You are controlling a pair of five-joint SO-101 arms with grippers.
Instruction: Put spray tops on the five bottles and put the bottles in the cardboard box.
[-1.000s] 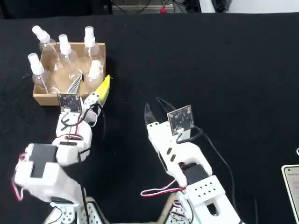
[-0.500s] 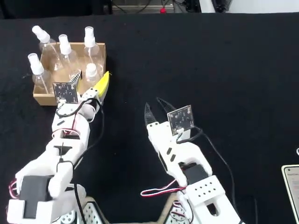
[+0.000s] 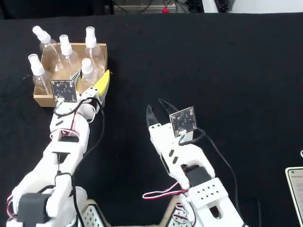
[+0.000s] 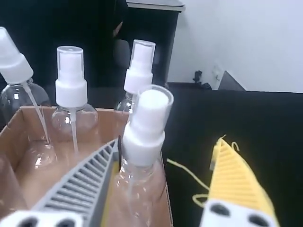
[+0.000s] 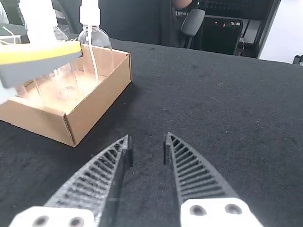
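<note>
Five bottles (image 3: 65,59) stand upright in the cardboard box (image 3: 47,99) at the far left of the black desk (image 3: 213,61), each capped with a white spray top (image 3: 40,34). My left arm (image 3: 68,142) stretches from its base at the near edge up to the box's near right corner. My left gripper (image 3: 91,75) straddles the box's right wall with its jaws set wide. The grey finger (image 4: 80,184) lies inside the box, just beside the nearest bottle (image 4: 137,179). The yellow finger (image 4: 234,175) hangs outside over the desk, well apart from that bottle. I grip nothing. The box wall stands between the yellow finger and the bottle, and the other four bottles stand farther in. A loose yellow thread (image 4: 187,173) trails off the yellow finger.

Toward the middle, my right arm (image 3: 182,156) lies low over the desk, leaning slightly left. My right gripper (image 3: 155,105) is empty, with its jaws parted only narrowly. Its tips are over bare cloth, well apart from the box. Red and white wires (image 3: 161,191) loop near that arm's base. At the right edge lies a flat pale object (image 3: 296,182), cut off by the frame.
</note>
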